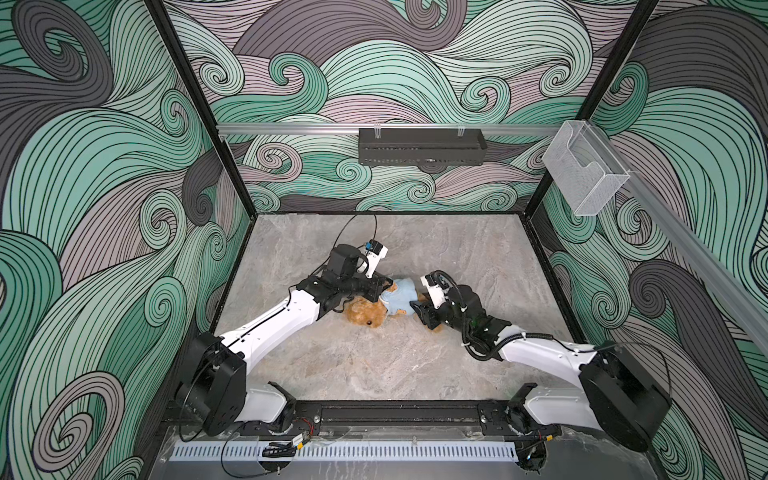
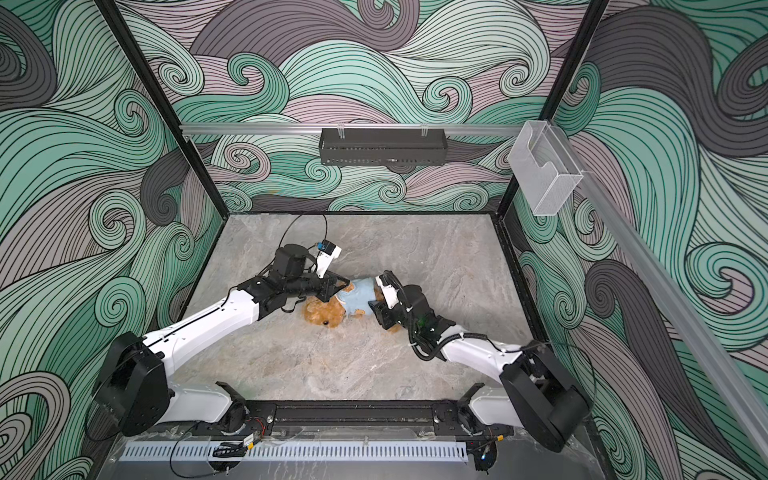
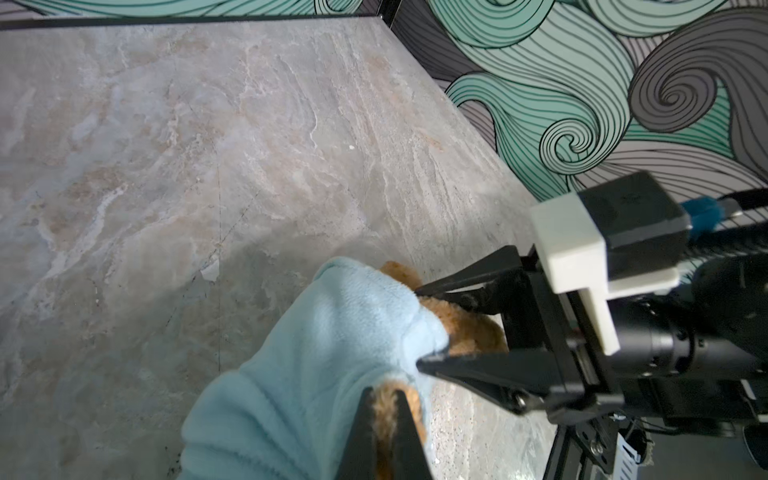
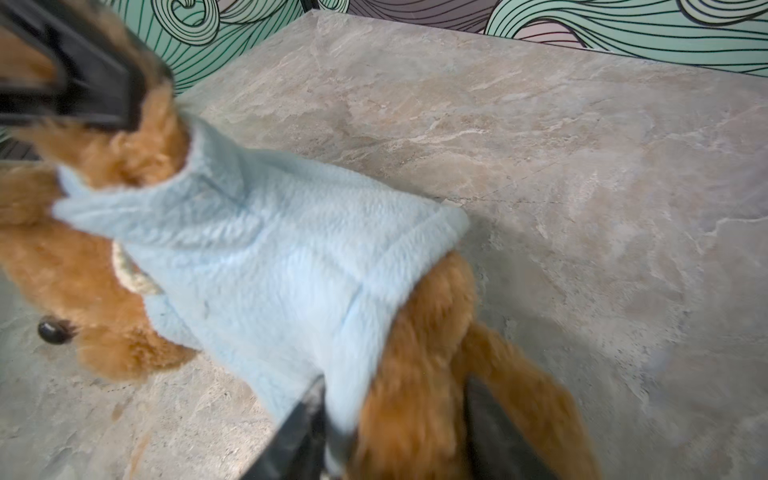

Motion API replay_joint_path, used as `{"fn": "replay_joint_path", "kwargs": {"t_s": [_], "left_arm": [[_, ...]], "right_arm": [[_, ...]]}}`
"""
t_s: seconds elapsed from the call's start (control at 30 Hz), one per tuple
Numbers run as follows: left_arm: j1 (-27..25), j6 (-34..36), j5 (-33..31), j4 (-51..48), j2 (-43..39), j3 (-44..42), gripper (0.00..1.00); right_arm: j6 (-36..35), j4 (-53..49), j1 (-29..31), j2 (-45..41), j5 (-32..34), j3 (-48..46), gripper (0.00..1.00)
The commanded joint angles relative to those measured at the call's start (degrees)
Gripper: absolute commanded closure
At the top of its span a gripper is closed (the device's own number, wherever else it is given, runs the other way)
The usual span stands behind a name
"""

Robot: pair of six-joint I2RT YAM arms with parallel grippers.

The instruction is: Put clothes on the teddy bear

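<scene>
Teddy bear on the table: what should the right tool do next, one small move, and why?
Probably back the right tool away from the legs of the teddy bear. Its jaws stand open astride the hem of the light-blue fleece top, gripping nothing, and the top already covers the torso, with a paw out of its sleeve pinched in the shut left tool.

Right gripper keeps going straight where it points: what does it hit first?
Likely the teddy bear: its lower body, with the hem of the blue garment, sits between the open jaws of the right gripper, so contact looks near-immediate.
</scene>
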Motion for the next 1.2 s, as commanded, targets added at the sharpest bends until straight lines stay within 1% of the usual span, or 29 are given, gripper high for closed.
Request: {"fn": "replay_joint_path", "kwargs": {"t_s": [0.0, 0.07, 0.13, 0.27, 0.3, 0.4, 0.57, 0.67, 0.77, 0.87, 0.97, 1.07, 1.17], "left_arm": [[-0.17, -0.09, 1.69, -1.33, 0.80, 2.89, 1.00], [-0.66, -0.57, 2.26, -1.72, 1.47, 3.79, 1.00], [-1.09, -0.73, 2.39, -2.58, 2.23, 4.77, 1.00], [-1.85, -1.30, 3.31, -2.14, 2.56, 5.46, 1.00], [-1.94, -1.55, 3.57, -2.00, 4.18, 5.68, 1.00], [-2.29, -2.56, 4.26, -1.51, 4.98, 6.40, 1.00], [-2.99, -4.07, 6.04, -0.95, 5.90, 7.42, 1.00], [-3.25, -4.72, 6.90, -0.72, 5.92, 7.71, 1.00], [-3.34, -5.73, 8.96, 0.08, 5.94, 7.80, 1.00], [-3.36, -6.80, 11.13, 0.90, 5.98, 7.97, 1.00], [-3.18, -7.26, 12.60, 1.59, 5.73, 8.68, 1.00], [-2.78, -9.24, 14.07, 3.28, 5.88, 9.82, 1.00], [-1.80, -12.01, 15.19, 5.34, 5.32, 10.71, 1.00]], "right_arm": [[-9.39, -4.90, -0.37, -4.38, 1.51, 0.74, 0.26], [-12.50, -6.27, -0.42, -6.33, 0.29, 2.01, 0.22], [-14.80, -5.79, -0.33, -7.58, -1.68, 2.57, 0.21], [-16.18, -0.85, -0.18, -6.63, -8.92, 3.17, 0.20], [-15.72, 0.72, -0.08, -5.57, -10.49, 3.49, 0.19], [-12.97, 6.72, 0.19, -1.64, -13.07, 3.90, 0.20], [-8.20, 16.77, 0.47, 5.47, -13.87, 4.80, 0.22], [-5.83, 20.64, 0.46, 9.20, -14.36, 5.80, 0.25], [-2.39, 25.31, 0.47, 12.81, -12.97, 5.76, 0.31], [2.20, 27.35, 0.39, 14.90, -7.94, 4.96, 0.38], [6.21, 21.89, 0.21, 15.22, -2.85, 4.62, 0.45], [8.60, 18.61, 0.28, 15.50, -0.83, 3.31, 0.52], [9.55, 16.12, 0.29, 15.55, 0.97, 1.65, 0.58]]}}
